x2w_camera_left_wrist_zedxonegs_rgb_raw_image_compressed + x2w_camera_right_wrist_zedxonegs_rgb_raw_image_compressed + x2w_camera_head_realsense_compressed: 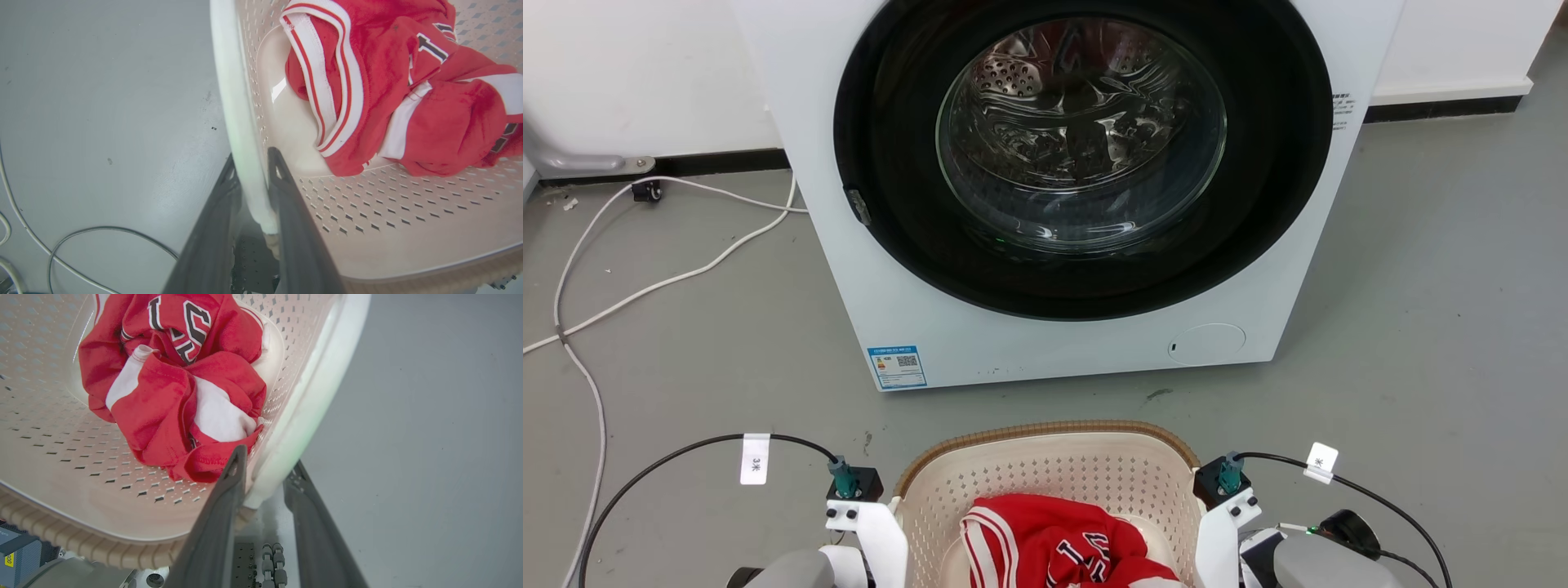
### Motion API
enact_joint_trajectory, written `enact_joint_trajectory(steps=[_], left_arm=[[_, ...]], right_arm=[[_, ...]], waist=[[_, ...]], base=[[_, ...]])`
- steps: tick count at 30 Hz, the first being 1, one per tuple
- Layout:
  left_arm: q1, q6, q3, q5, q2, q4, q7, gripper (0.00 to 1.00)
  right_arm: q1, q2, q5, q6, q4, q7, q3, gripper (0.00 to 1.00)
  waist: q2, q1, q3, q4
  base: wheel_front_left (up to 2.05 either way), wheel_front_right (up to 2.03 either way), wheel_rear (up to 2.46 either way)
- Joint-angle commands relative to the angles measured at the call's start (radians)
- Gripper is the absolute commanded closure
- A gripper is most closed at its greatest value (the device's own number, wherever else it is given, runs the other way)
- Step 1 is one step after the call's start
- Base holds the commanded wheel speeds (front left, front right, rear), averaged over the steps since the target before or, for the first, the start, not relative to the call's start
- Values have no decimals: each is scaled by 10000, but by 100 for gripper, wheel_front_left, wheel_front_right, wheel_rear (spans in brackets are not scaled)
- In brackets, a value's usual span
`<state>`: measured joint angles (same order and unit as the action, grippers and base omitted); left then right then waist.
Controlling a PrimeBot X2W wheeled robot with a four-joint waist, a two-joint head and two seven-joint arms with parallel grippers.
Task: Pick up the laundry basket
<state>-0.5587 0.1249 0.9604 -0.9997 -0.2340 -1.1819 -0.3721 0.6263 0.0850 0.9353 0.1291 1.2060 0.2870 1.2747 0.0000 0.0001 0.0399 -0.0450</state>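
**Both hands on the basket's side handles**

The left hand [253,157] is nearly closed. Its two dark fingers [294,228] pinch the white side handle [239,114] of the laundry basket [1045,465], one finger inside the perforated wall and one outside. The right hand [269,457] straddles the opposite handle [314,400] in the same way. Its inner finger lies against the wall and its outer fingertip meets the handle's edge, with a small gap lower down.

A crumpled red garment [1054,539] with white stripes and dark lettering lies in the basket. In the right wrist view it reaches almost to the inner finger.

In the head view the basket sits at the bottom centre, between the two pale forearms, its brown rim towards a white washing machine [1013,351]. The machine's round door glass shows the steel drum. It stands on a grey floor [1421,327], where white cables [645,286] trail at the left.
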Motion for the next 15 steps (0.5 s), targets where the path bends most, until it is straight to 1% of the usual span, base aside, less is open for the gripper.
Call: enact_joint_trajectory(steps=[1, 15], left_arm=[[-181, 86, 93, -36, 63, 37, 49, 100], [-250, 86, 424, -320, 66, -22, 161, 100]], right_arm=[[114, -37, 3, 28, -21, -67, 62, 100], [126, -63, -9, 28, -14, -61, 78, 100]], waist=[[0, -1, 3, 2], [0, -1, 17, -15]], base=[[0, 0, 0], [0, 0, 0]])
